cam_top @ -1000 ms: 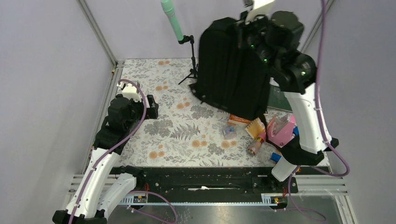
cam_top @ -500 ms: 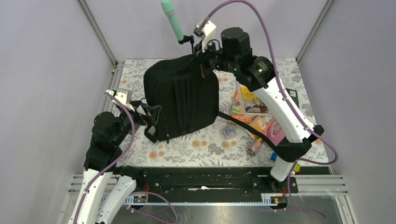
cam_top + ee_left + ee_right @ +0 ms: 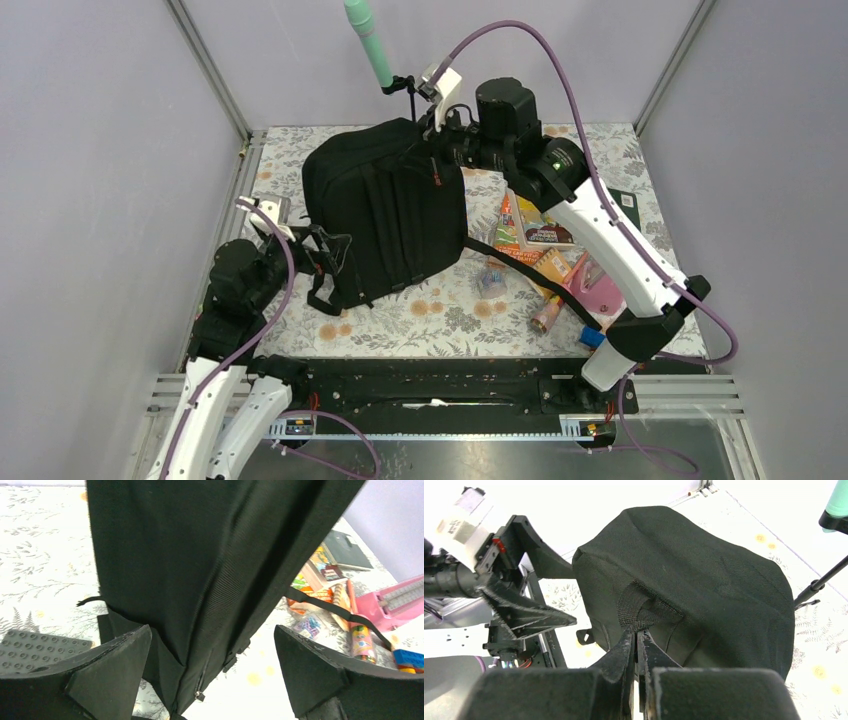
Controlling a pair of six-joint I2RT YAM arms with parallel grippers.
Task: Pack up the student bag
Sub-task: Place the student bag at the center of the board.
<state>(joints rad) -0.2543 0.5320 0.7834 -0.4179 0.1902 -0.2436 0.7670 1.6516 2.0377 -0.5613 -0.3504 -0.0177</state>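
Black student bag (image 3: 385, 220) is pinched by right end effector (image 3: 636, 632); left end effector (image 3: 211, 632) spread.

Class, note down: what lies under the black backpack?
Floral table cover shows around the backpack, with books beside its right edge. Anything directly beneath its body is covered by the black fabric and cannot be seen.

The table (image 3: 400, 300), covered in a leaf-and-flower print, carries a black backpack (image 3: 385, 215) left of its middle. To the right lie books (image 3: 535, 228), a pink case (image 3: 600, 290), a blue block (image 3: 592, 338) and a dark notebook (image 3: 622, 200).
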